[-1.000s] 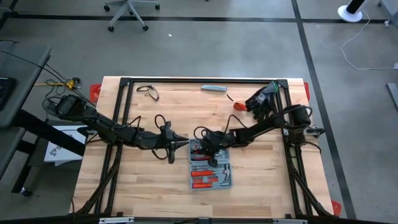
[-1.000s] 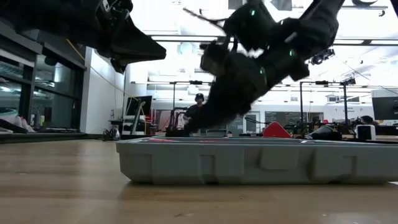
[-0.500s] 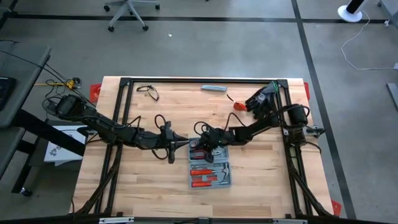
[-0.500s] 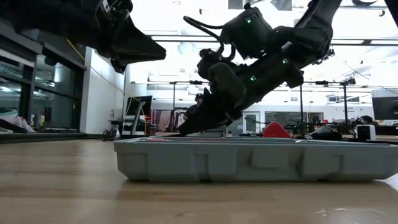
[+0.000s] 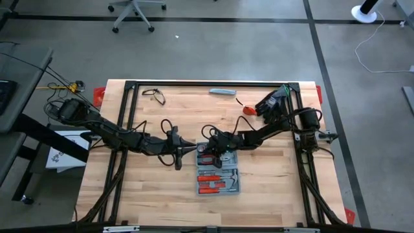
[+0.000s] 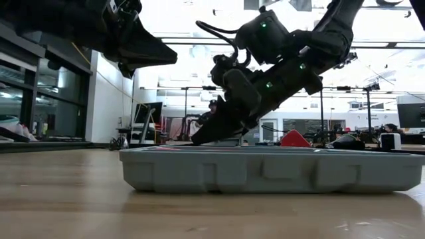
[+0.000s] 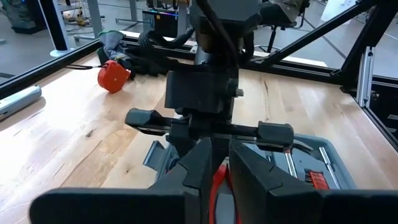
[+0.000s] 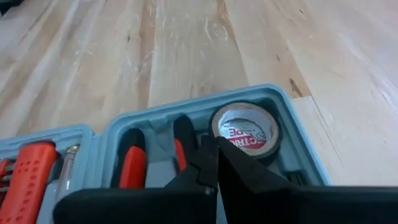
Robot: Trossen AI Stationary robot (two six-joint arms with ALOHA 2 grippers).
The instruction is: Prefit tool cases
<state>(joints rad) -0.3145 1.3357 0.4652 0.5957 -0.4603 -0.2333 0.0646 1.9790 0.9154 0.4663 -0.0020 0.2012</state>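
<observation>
Tabletop (image 5: 155, 194): pale wood, framed by black rails.
Tool case (image 5: 220, 182): laid open and flat near the tabletop's middle, red-handled tools seated in its slots.
Right claw (image 5: 208, 154): clenched, nothing held, tips lowered into the case's far half beside a tape roll (image 8: 244, 129).
Left claw (image 5: 191, 149): hovering just beside the case; nothing held, though whether it is open or shut cannot be told.
</observation>
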